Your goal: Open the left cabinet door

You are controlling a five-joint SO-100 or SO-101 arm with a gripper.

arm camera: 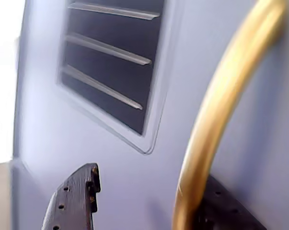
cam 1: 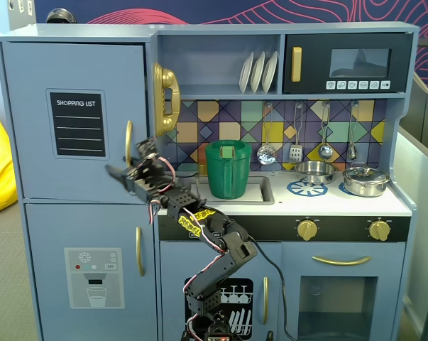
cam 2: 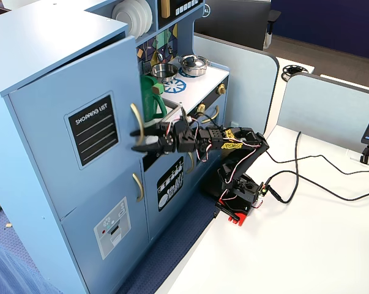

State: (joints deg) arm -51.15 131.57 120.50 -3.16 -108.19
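The left cabinet door (cam 1: 72, 117) is the upper blue-grey door with the black SHOPPING LIST panel (cam 1: 76, 122); it also shows in the other fixed view (cam 2: 74, 128). Its curved gold handle (cam 1: 128, 138) runs down the door's right edge. My gripper (cam 1: 128, 162) is at the lower part of that handle, jaws open. In the wrist view the handle (arm camera: 206, 129) passes between the jaws: one finger (arm camera: 79, 196) is well left of it, the other finger (arm camera: 230, 211) sits behind it at the right. I cannot tell whether the door stands ajar.
Below is the door with the ice/water dispenser picture (cam 1: 93, 277) and its own gold handle (cam 1: 139, 250). A green pitcher (cam 1: 228, 169) stands in the sink behind my arm. A gold toy phone (cam 1: 166, 99) hangs above. My base (cam 2: 236, 199) and cables lie on the white table.
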